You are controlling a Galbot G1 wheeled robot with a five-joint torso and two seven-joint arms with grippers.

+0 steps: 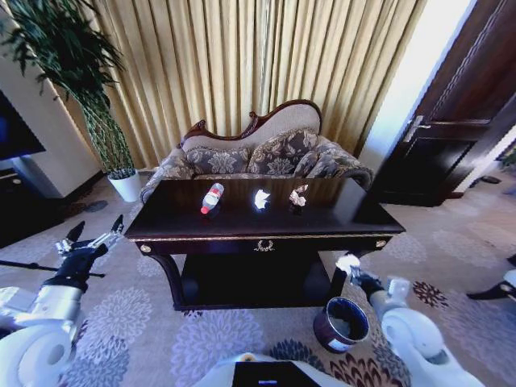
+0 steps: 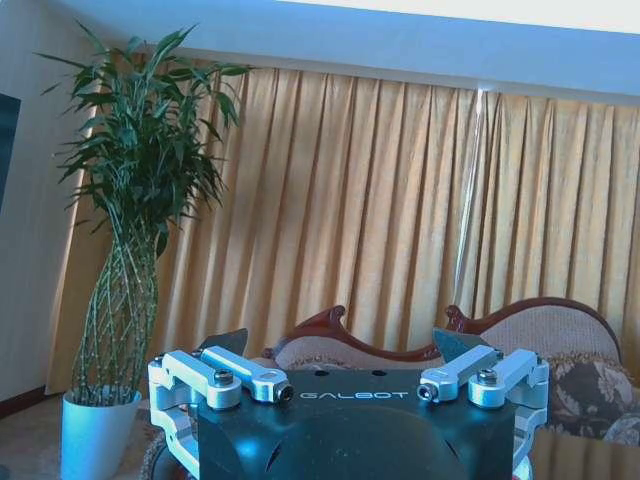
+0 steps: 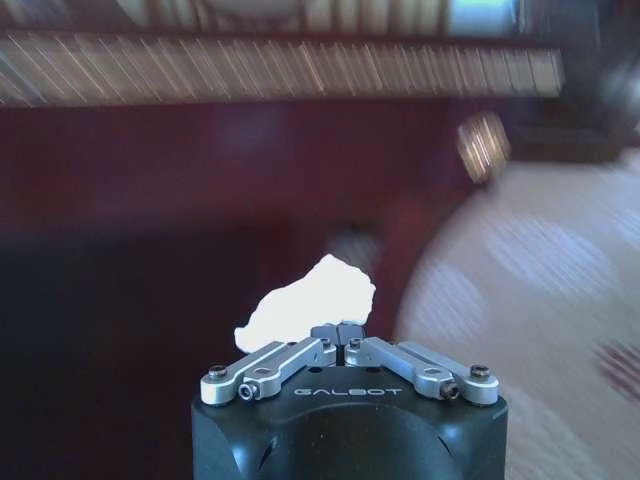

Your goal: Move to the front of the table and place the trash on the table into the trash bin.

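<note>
Layout: table [image 1: 322,214] ahead, sofa [image 1: 258,157] behind it.
3 items lie in a row on the table: bottle [image 1: 212,197] left, paper [image 1: 261,199] centre, wrapper [image 1: 298,196] right. The trash bin [image 1: 341,324] stands on the floor before the table's right front leg; a potted plant [image 1: 121,173] stands left of the sofa.

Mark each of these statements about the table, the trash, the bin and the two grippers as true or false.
1. A plastic bottle lies on the table. True.
2. The right gripper is empty. False: it is shut on a white paper scrap.
3. The trash bin stands on the table. False: it stands on the carpet by the table's front right leg.
4. The left gripper is open, off the table's left end. True.
</note>
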